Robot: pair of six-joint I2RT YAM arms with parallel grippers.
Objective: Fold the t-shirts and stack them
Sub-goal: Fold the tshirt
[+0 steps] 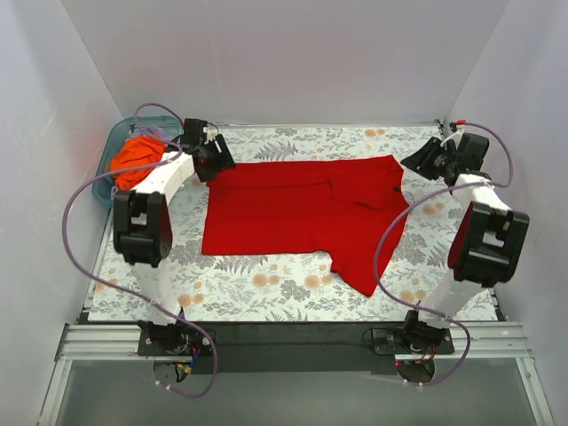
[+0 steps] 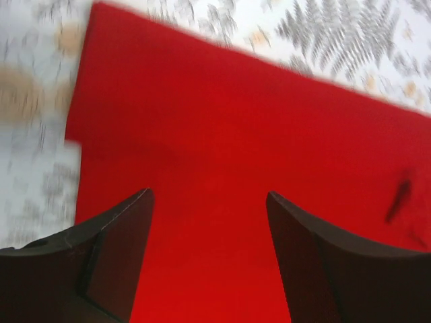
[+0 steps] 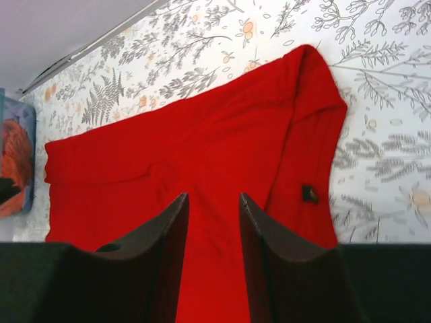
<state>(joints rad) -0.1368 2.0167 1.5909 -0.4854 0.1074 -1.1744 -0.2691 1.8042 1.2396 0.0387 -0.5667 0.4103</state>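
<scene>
The red t-shirt [image 1: 302, 209] lies partly folded across the middle of the floral table, one part trailing toward the front right. It fills much of the left wrist view [image 2: 222, 168] and the right wrist view [image 3: 195, 155]. The orange t-shirt [image 1: 135, 160] is bunched in the teal bin at the far left, also showing in the right wrist view [image 3: 15, 165]. My left gripper [image 1: 213, 162] is open and empty above the shirt's far left corner [image 2: 209, 198]. My right gripper [image 1: 419, 160] is open and empty just off the shirt's far right corner [image 3: 213, 198].
The teal bin [image 1: 108, 151] stands at the far left edge of the table. White walls enclose the table on three sides. A small dark tag [image 3: 309, 194] shows on the red shirt's folded edge. Cables loop beside both arms.
</scene>
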